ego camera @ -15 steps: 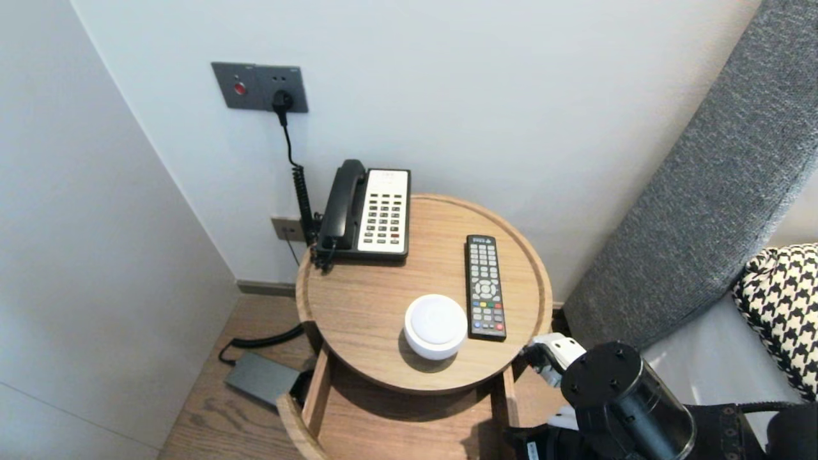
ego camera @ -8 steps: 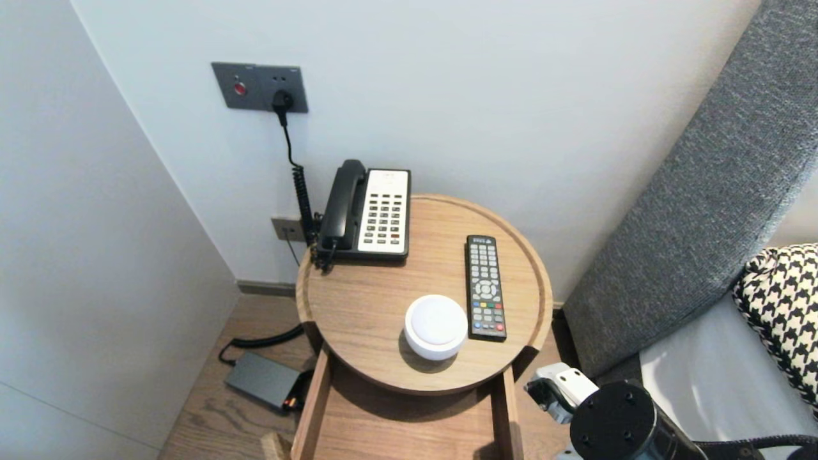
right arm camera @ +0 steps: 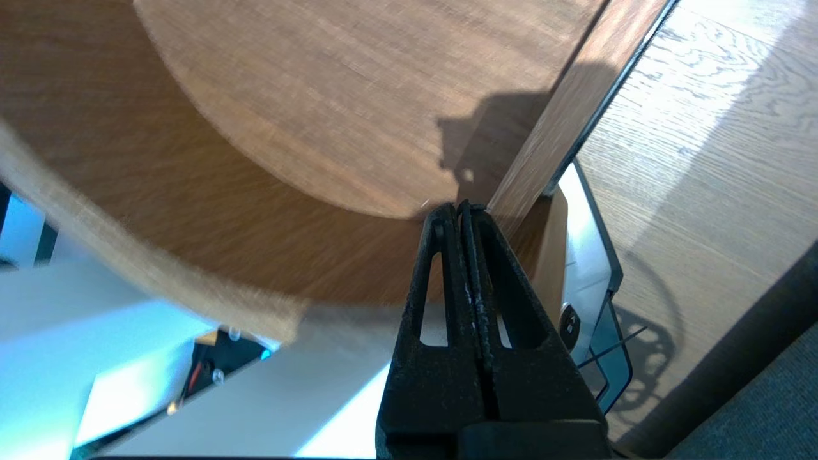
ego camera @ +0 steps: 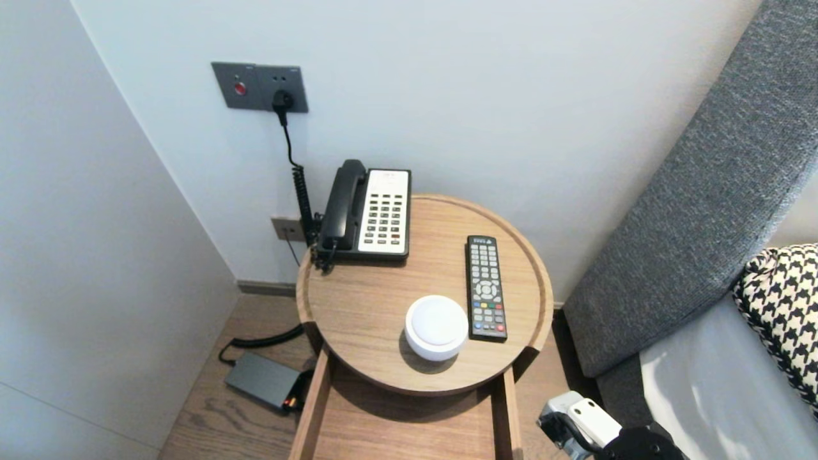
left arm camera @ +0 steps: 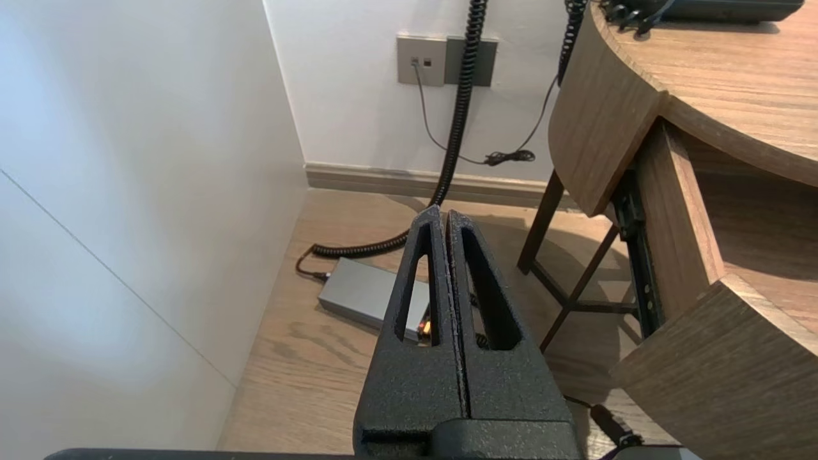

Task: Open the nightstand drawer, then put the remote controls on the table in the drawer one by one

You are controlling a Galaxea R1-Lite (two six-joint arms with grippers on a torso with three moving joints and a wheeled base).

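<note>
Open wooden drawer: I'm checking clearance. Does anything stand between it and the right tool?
Nothing visible does. The shut right tool has its tips close by the side wall of the open wooden drawer, with no object between.

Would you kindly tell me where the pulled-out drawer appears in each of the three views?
Head view: drawer at the bottom centre, under the front edge of the round table.
Left wrist view: drawer to the right of the shut left gripper, beneath the table; side wall and curved front show.
Right wrist view: drawer floor and side wall just ahead of the shut right gripper.
Shared landmark: the wood floor beside the drawer.
</note>
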